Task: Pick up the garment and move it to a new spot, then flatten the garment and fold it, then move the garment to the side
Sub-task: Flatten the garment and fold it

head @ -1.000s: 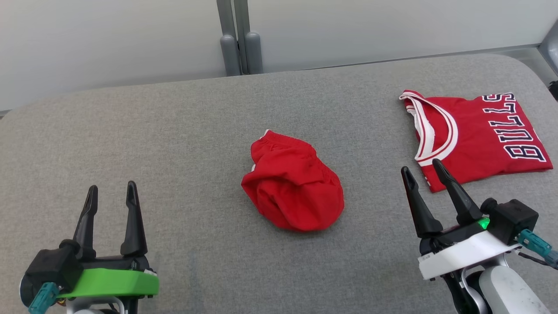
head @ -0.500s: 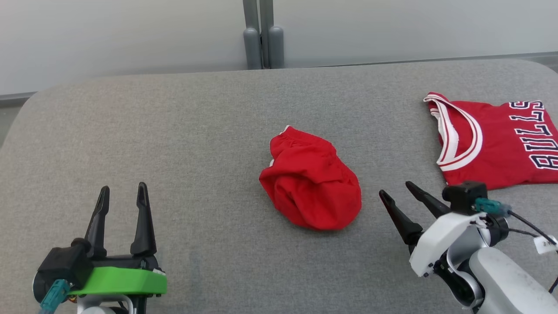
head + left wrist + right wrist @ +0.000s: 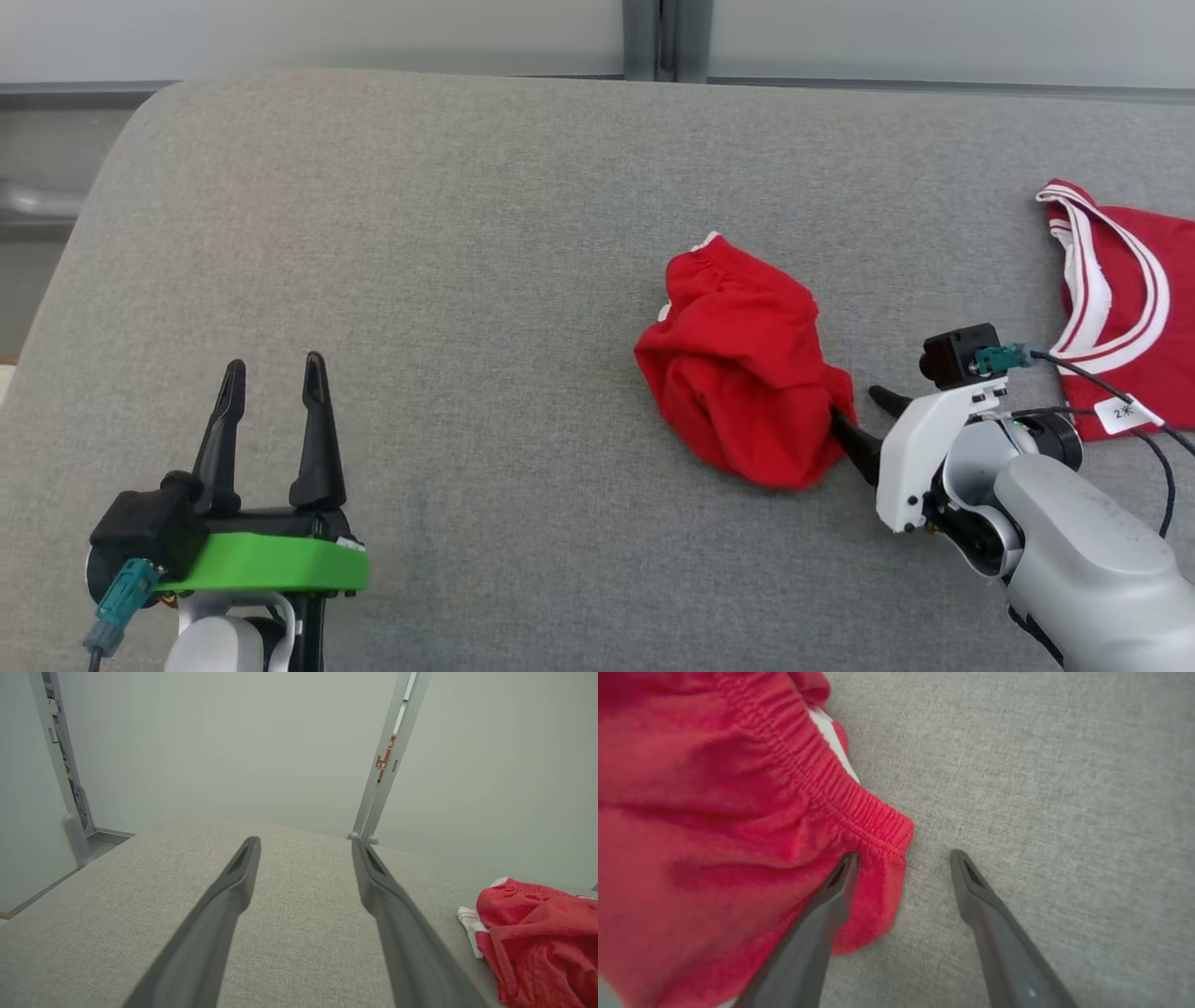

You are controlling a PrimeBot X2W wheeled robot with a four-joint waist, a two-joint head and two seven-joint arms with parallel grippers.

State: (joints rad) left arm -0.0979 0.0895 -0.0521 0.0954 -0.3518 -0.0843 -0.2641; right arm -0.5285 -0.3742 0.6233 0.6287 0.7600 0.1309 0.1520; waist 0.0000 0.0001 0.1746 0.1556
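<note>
Both pairs of fingers (image 3: 224, 905) released, the left gripper (image 3: 273, 362) idles lower left; the right gripper (image 3: 854, 406) touches crumpled red fabric shorts (image 3: 738, 373), soft, light, likely best pinched at the elastic waistband (image 3: 859, 802).

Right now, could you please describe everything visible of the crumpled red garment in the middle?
The red garment lies bunched in a rounded heap on the grey padded surface. It looks like soft knit cloth, with a gathered elastic waistband and slivers of white trim. One finger of the open right gripper meets its edge; the other is clear of it.
</note>
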